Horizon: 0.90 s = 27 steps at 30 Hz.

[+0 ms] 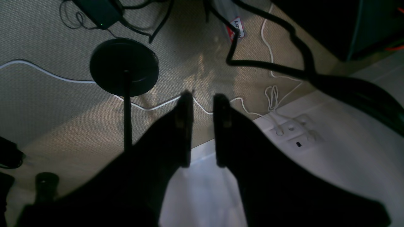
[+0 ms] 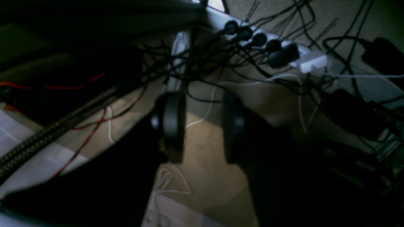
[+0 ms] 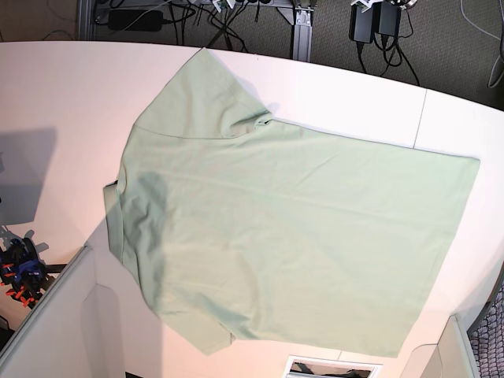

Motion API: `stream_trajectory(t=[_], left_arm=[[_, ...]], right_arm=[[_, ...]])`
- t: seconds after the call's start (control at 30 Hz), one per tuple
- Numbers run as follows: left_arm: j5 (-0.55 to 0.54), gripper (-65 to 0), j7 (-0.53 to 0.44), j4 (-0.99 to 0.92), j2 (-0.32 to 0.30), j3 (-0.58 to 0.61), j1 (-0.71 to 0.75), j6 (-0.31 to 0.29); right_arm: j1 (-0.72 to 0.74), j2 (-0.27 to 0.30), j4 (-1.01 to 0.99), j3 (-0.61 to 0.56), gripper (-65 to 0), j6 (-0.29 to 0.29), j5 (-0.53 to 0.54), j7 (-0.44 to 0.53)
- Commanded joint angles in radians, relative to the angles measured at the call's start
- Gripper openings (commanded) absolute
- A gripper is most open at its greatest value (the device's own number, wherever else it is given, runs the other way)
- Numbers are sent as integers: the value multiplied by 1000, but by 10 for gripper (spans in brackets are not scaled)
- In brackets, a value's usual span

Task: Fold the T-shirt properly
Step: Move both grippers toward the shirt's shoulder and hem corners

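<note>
The T-shirt (image 3: 291, 228) lies flat on the white table (image 3: 63, 87), long axis running left-right. Both the left gripper (image 1: 203, 104) and right gripper (image 2: 202, 104) hang empty with fingers apart (neither appears in the base view), so which arm is nearer cannot be told.

1. Bare white table surface (image 3: 63, 87) surrounds the spread pale mint-green cloth T-shirt (image 3: 291, 236).
2. A white angled panel (image 3: 55, 315) stands at the table's near-left corner.
3. Tangled black cables (image 2: 240, 53) crowd the floor.

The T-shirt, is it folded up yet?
Not yet. The T-shirt lies spread flat on the white table, one sleeve sticking out.
</note>
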Motion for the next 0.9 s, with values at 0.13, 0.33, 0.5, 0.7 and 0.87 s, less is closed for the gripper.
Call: stream_trajectory(t=[0.13, 0.33, 0.5, 0.7, 0.87], left_arm=[[187, -499, -18, 3, -1, 0, 1, 3], [178, -499, -15, 3, -1, 0, 10, 0], [61, -499, -71, 76, -25, -1, 95, -267], [3, -499, -124, 381, -97, -56, 290, -304], [-5, -499, -113, 732, -121, -246, 473, -304]], right_arm=[[-3, 8, 6, -1, -444, 4, 4, 11], [-16, 9, 7, -1, -444, 5, 4, 11], [-109, 19, 79, -1, -444, 4, 4, 11], [-326, 56, 369, 0, -444, 6, 13, 6], [-520, 125, 718, 1, -444, 6, 154, -37]])
